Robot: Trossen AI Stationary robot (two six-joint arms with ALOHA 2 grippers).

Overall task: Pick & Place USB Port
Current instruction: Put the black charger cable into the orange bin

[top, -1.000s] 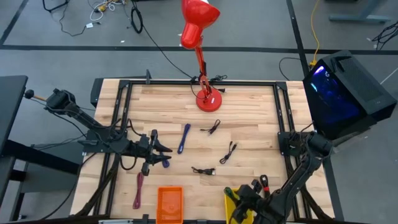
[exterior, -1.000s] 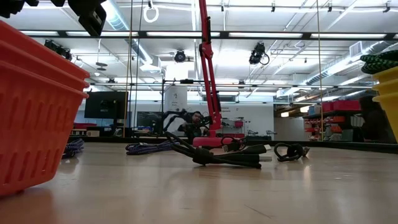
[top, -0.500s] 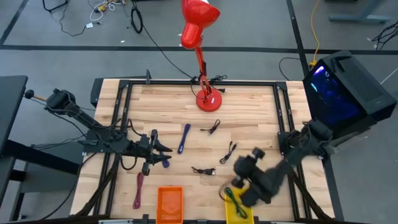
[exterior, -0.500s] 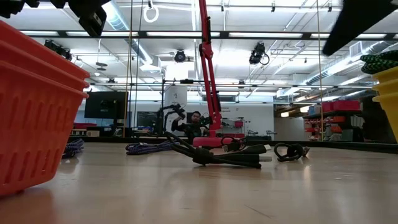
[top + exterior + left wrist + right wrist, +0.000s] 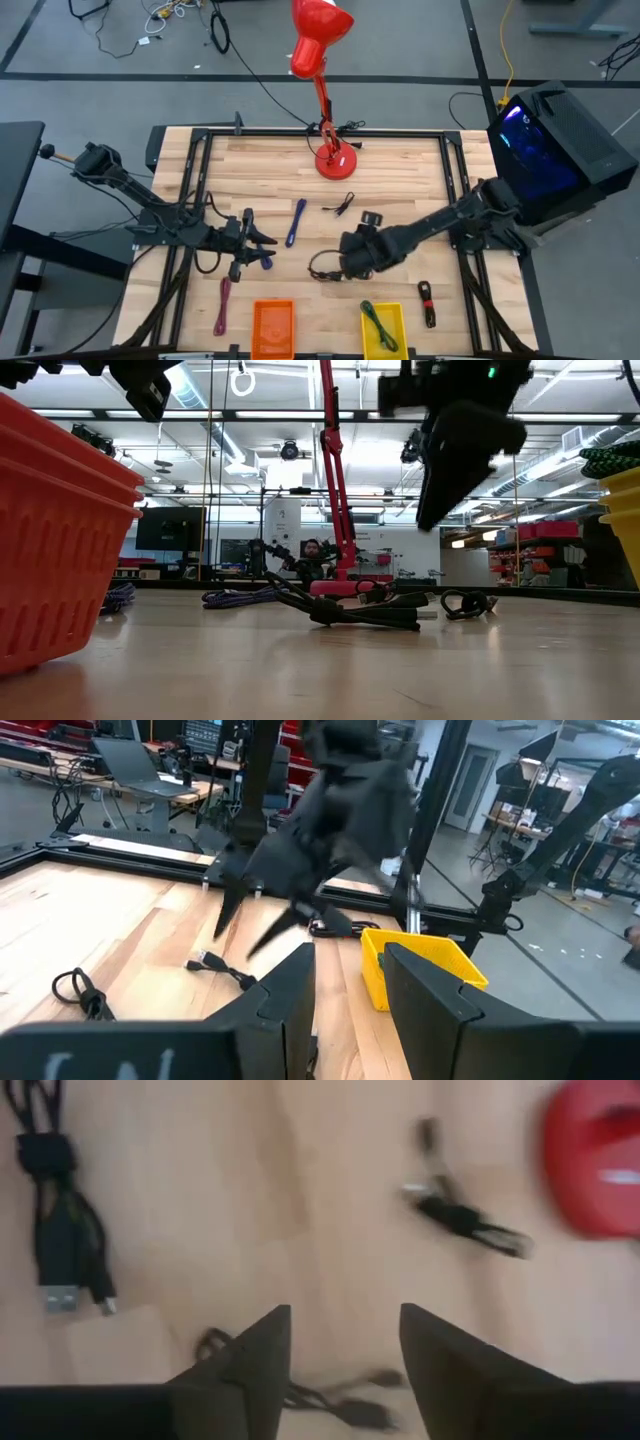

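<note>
Several bundled black USB cables lie flat on the wooden table: one (image 5: pixel 342 205) near the lamp, one (image 5: pixel 322 272) in the middle, and one (image 5: pixel 60 1200) off to the side in the right wrist view. My right gripper (image 5: pixel 338 264) hangs open above the table's middle, just over the middle cable (image 5: pixel 330 1402), touching nothing. In the low view it (image 5: pixel 455 460) is well clear of the tabletop. My left gripper (image 5: pixel 262 245) waits open at the left side, beside a blue cable (image 5: pixel 297 222).
A yellow basket (image 5: pixel 383 328) holding a green cable and an orange basket (image 5: pixel 272 328) stand at the near edge. A red-black cable (image 5: pixel 426 302) lies right of the yellow basket, a purple one (image 5: pixel 222 305) at near left. The red lamp's base (image 5: pixel 335 160) stands at the far edge.
My right arm has swung fast from the near right corner, over the yellow basket, toward the table's middle and left. It now stretches across the table with its gripper above the middle black cable. The cables have stayed where they were.
</note>
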